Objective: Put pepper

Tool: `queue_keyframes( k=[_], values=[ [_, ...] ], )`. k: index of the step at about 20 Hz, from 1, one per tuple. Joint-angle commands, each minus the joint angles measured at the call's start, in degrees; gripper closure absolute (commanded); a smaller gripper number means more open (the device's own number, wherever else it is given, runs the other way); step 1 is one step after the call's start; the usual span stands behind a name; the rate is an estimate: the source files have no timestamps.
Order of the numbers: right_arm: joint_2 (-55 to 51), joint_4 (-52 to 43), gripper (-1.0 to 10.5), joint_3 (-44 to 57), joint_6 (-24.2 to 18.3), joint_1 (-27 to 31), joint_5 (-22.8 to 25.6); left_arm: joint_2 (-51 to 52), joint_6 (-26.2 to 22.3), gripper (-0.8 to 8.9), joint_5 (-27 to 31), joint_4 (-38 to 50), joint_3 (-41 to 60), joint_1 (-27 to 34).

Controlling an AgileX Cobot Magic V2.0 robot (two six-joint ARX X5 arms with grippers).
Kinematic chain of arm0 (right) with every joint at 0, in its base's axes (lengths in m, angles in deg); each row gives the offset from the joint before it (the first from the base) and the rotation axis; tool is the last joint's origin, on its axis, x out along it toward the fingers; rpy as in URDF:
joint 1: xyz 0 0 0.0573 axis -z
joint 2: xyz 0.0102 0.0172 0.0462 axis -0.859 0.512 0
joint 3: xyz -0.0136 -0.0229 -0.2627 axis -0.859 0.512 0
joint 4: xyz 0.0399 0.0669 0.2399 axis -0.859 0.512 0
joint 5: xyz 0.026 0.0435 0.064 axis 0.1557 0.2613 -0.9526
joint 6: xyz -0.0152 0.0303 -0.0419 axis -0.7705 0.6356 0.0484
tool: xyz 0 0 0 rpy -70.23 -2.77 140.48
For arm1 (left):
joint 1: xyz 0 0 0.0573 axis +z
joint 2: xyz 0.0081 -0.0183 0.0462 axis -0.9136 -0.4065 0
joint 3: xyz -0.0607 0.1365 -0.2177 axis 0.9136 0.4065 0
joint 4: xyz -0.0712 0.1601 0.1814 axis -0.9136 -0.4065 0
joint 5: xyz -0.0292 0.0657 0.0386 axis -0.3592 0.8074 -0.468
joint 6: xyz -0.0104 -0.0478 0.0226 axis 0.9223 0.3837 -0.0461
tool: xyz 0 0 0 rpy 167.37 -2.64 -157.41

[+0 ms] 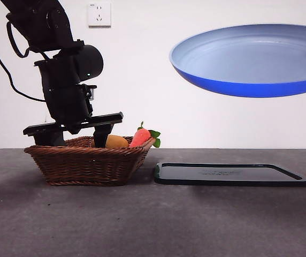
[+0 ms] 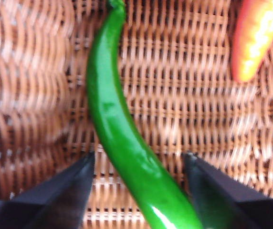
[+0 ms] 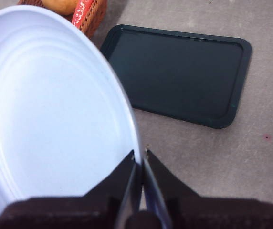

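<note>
With our left tool [image 2: 139, 164] spread open astride the pepper [image 2: 122, 143], its glossy skin may slip; our right tool [image 3: 140, 160], clenching the blue plate [image 3: 55, 109], seemingly tilts it.

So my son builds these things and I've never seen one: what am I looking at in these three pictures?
It is a two-armed robot at a table. One picture looks across the table; the other two come from cameras on each wrist. The left gripper is down in a wicker basket, jaws open on either side of a green pepper, not yet gripping. The right gripper is pinching the rim of a blue plate, holding it in the air above a dark tray. An orange fruit also lies in the basket.
</note>
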Motion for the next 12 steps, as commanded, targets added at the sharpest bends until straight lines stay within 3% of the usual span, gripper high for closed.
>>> queue_keyframes(
  k=[1,4,12],
  values=[
    [0.28,-0.70,9.4,-1.03,-0.07,-0.09,-0.24,-1.51,0.87,6.11,-0.46,0.28,-1.09,-0.42],
    [0.28,-0.72,9.4,-1.03,-0.09,-0.09,-0.24,-1.51,3.61,6.87,-2.64,0.33,-1.09,-0.35],
    [0.28,-0.76,9.4,-1.03,-0.04,-0.09,-0.20,0.31,3.78,6.90,-4.79,0.70,-1.16,-0.37]
  ],
)
